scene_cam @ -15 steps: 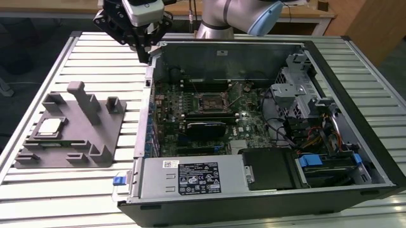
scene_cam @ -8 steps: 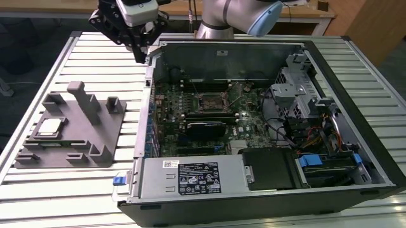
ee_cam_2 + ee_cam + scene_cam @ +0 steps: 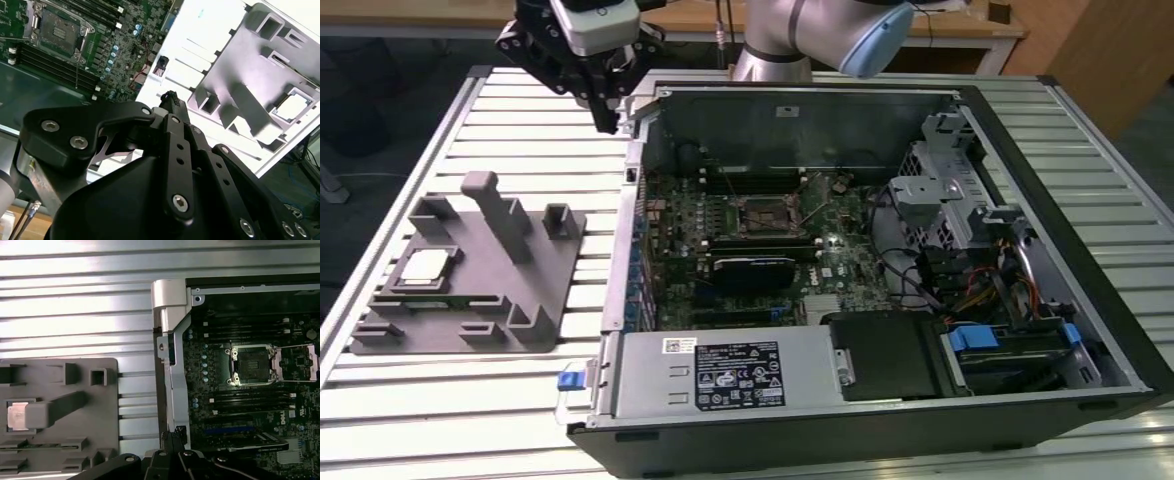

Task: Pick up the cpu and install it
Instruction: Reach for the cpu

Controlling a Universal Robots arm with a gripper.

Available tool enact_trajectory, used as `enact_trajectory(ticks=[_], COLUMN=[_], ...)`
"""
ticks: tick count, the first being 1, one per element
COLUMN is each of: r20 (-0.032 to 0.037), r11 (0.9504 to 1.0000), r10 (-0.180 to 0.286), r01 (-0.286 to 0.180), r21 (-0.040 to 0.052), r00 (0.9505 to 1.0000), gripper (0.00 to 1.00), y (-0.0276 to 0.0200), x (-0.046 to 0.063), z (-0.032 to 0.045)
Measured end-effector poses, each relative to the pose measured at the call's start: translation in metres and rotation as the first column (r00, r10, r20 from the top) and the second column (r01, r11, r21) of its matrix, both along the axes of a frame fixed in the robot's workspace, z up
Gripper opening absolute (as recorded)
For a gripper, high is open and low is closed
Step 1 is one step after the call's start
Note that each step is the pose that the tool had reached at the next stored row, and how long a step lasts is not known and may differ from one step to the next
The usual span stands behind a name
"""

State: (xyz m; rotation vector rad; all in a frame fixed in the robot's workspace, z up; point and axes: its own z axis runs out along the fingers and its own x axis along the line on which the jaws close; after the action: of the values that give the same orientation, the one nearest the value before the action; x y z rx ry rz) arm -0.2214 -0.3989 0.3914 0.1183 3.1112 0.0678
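Gripper (image 3: 169, 96) linkage is looming black across both wrist views, jaws drawn together on nothing, as the arm is hanging over a corner of the computer case (image 3: 854, 445). The cpu (image 3: 427, 265) is lying flat in the grey fixture tray (image 3: 467, 335), well apart from the gripper, on the side away from the empty socket (image 3: 762, 213).

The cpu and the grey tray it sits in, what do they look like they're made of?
On the cpu, the top plate is silvery with a dull sheen, so likely metal; the material of its thin pale rim I can't tell. As for the grey tray, it is matte and evenly grey, with blocky moulded-looking posts and pockets, so probably plastic.
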Motion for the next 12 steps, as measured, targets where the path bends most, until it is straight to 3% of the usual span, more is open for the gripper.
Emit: enact_trajectory(ticks=[12], r20=[0.0], r11=[1.0], r10=[0.0], r01=[0.0], r21=[-0.0001], r00=[1.0], gripper=[0.11], y=[0.0], x=[-0.013], z=[-0.0001])
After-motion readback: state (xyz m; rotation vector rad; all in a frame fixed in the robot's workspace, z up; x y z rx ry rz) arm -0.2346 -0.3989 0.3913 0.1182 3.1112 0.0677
